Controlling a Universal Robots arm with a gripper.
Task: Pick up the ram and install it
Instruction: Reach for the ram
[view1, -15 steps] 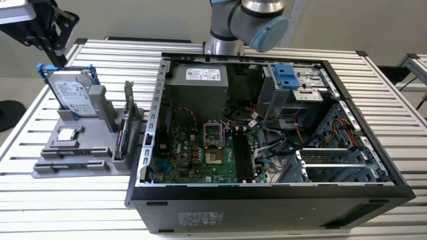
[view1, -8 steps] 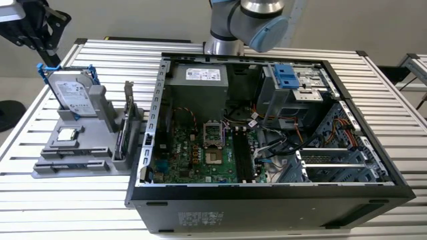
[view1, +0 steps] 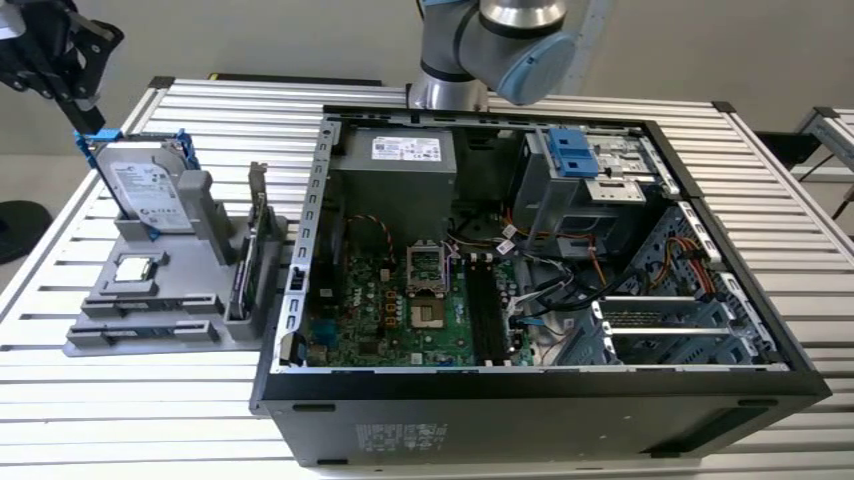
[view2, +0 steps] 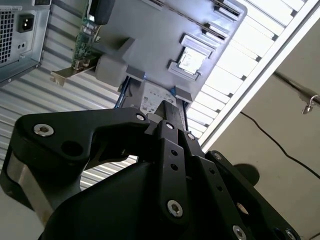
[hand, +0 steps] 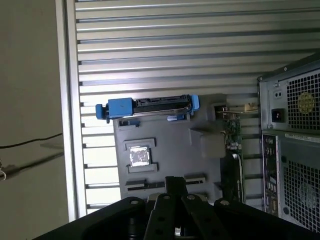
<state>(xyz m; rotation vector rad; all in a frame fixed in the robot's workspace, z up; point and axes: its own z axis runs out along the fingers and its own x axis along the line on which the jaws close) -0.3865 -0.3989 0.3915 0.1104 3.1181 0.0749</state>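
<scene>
Grey plastic holder (view1: 94, 338) lies on the slatted metal table (view1: 120, 420), to the exterior view's left of the open computer case (view1: 534, 405). The exterior view looks into the case onto its green main board (view1: 400, 310). Both wrist views look down on the holder and meet the case from behind, by its power socket (hand: 277, 115).

The ram (view1: 240, 285) stands on edge across the holder's front end, and a green card along the side nearest the case. A hard drive (view1: 140, 190) in a blue bracket stands at the holder's far end, with a square silver chip (view1: 134, 268) just in front of it.

The claw (view1: 83, 102) hangs over the hard drive, well apart from the ram. It is pressed together. The arm (view1: 501, 40) rises behind the case.
</scene>
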